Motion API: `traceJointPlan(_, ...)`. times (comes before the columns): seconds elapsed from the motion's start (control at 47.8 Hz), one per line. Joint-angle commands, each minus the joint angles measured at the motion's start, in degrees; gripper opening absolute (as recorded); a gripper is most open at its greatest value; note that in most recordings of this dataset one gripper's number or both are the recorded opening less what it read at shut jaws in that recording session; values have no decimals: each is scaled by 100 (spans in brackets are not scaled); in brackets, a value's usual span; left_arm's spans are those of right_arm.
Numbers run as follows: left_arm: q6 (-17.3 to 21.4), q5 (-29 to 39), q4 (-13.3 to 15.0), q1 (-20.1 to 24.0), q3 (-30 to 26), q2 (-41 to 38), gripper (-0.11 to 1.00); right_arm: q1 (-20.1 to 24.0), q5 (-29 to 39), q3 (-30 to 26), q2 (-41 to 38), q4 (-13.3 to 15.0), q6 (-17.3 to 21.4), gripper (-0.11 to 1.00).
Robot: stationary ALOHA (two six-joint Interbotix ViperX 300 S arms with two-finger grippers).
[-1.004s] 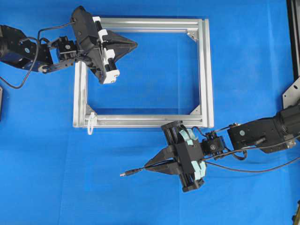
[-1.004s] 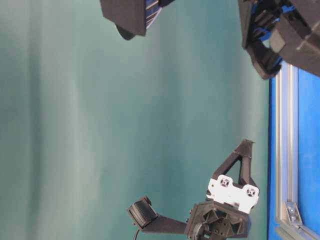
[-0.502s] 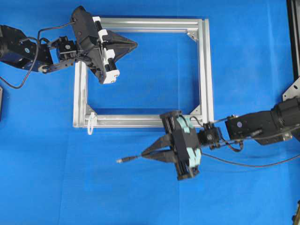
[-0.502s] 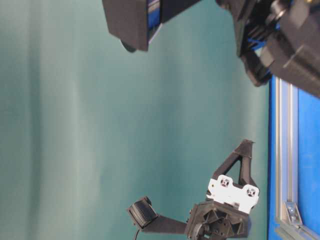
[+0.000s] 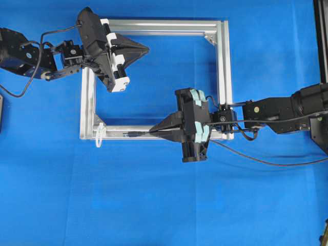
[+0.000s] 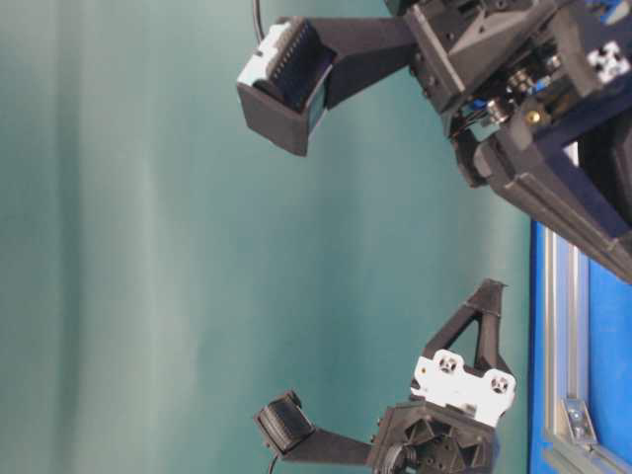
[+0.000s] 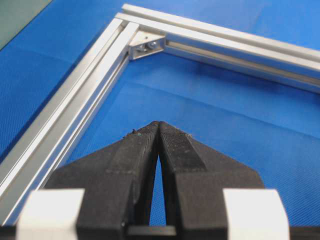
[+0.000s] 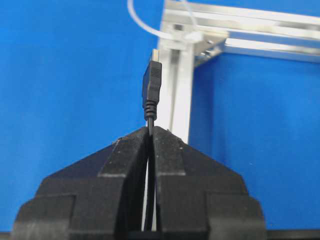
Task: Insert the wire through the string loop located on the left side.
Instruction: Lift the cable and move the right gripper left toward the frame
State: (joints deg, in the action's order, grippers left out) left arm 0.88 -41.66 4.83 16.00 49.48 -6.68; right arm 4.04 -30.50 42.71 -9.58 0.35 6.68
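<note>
The right end effector [image 5: 151,131], a black wedge-shaped pair of fingers, is clamped on the long thin black wire [image 5: 266,162] just behind its small dark plug [image 5: 132,134]. In the overhead view the plug lies over the lower bar of the silver rectangular aluminium frame [image 5: 220,77], pointing left along that bar. The wire trails back from under the right arm and curves away to the right across the blue desk [image 5: 154,205].

The thin white string loop [image 5: 99,134] sits at the frame's lower-left corner, hanging partly over the outer edge of the bar. The plug's tip is near the loop but apart from it, with a stretch of bar between them. In the right wrist view the plug [image 8: 152,82] stands straight out from the closed fingertips, its silvery tip aimed at the frame corner, where the white loop [image 8: 150,26] curves out to the left.

The left end effector [image 5: 147,49], also black and wedge-shaped, is closed with nothing between its fingers. It hangs over the upper-left part of the frame's opening, pointing right. The left wrist view shows its fingertips [image 7: 150,137] pressed together above the blue desk, with a frame corner bracket [image 7: 146,44] ahead of them.
</note>
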Motion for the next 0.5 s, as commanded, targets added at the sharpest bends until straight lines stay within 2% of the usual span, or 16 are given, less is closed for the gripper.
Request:
traceJointPlan(0.0, 9, -26, -18, 9, -44, 193, 0, -26, -18, -35, 193, 0, 0, -10)
traceJointPlan(0.481, 0, -26, -18, 9, -44, 193, 0, -35, 18, -237, 53, -26, 9, -10)
